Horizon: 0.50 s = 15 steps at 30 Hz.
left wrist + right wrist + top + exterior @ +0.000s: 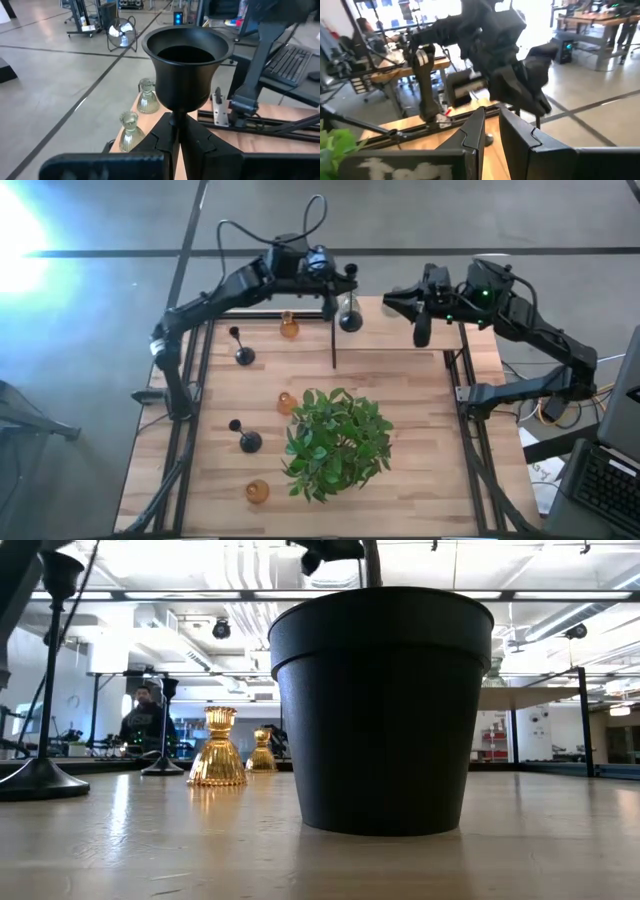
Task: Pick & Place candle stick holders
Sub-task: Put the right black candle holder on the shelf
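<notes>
My left gripper (345, 305) is above the table's far edge and is shut on a black candle stick holder (186, 70). The holder's cup opens upward. Two more black holders (240, 352) (246, 440) stand on their round bases on the left half of the table. Three amber glass holders (289, 327) (286, 402) (258, 491) stand among them. Two clear glass holders (147, 97) (129, 131) stand on the table beyond the held one. My right gripper (421, 330) hovers at the far right, slightly open and empty (492, 131). My left gripper pinches the black holder's thin stem just under the cup (175, 118) between its two fingers. The fingers come in about level from the table's left and lie across the stem. The holder stands upright with its cup above the fingers. My own fingers hide its lower stem and base.
A green leafy plant (335, 440) in a black pot (380, 710) fills the middle right of the table. The arms' black frames (190, 380) (465, 390) run along both sides. A person (145, 725) sits in the room beyond the table.
</notes>
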Each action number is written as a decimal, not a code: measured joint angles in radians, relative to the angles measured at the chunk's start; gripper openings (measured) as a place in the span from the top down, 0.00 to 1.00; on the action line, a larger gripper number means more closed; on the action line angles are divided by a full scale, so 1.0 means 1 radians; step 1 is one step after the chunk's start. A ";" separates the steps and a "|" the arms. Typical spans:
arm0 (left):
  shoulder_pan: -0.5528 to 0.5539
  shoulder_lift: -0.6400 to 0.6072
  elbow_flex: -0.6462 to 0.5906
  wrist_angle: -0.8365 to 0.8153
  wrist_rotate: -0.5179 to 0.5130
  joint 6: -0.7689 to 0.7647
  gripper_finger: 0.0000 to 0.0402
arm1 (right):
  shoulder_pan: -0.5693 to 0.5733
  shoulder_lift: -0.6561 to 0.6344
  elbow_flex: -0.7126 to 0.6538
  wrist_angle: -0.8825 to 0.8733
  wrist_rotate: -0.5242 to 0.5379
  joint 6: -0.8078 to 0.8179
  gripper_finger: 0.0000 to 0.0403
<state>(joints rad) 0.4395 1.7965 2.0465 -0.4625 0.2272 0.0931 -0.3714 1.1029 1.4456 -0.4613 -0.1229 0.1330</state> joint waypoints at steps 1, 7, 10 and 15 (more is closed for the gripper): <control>0.001 0.019 0.017 0.000 0.000 0.007 0.96 | 0.000 -0.005 0.000 -0.001 0.010 -0.002 0.87; 0.007 0.135 0.108 0.001 0.015 0.013 0.96 | 0.000 -0.014 0.000 -0.014 0.022 -0.006 0.87; 0.007 0.178 0.133 -0.001 0.023 0.015 0.96 | 0.000 -0.016 0.000 -0.025 0.022 -0.006 0.87; 0.011 0.207 0.143 0.038 0.026 0.008 0.96 | 0.000 -0.016 0.000 -0.043 0.022 -0.007 0.87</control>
<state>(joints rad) 0.4509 2.0033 2.1899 -0.4249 0.2529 0.1007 -0.3714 1.0866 1.4456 -0.5041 -0.1013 0.1262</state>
